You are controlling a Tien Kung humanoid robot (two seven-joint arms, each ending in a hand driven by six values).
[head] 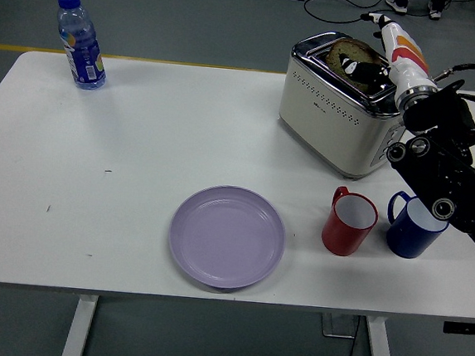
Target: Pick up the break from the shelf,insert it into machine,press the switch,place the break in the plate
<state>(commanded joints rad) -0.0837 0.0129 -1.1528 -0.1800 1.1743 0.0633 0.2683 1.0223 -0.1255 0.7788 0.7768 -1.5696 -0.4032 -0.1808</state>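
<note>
A slice of brown bread stands upright in the slot of the cream and chrome toaster at the back right of the table. My right hand has come in from the right, over the toaster's top, and lies with its fingers across the bread's front face. Its white forearm with orange stripes slopes up behind it. The black arm covers the toaster's right end and its lever. The lilac plate lies bare near the table's front middle. My left arm does not show.
A red mug and a blue mug stand in front of the toaster, the blue one partly under my right arm. A blue-capped water bottle stands at the back left.
</note>
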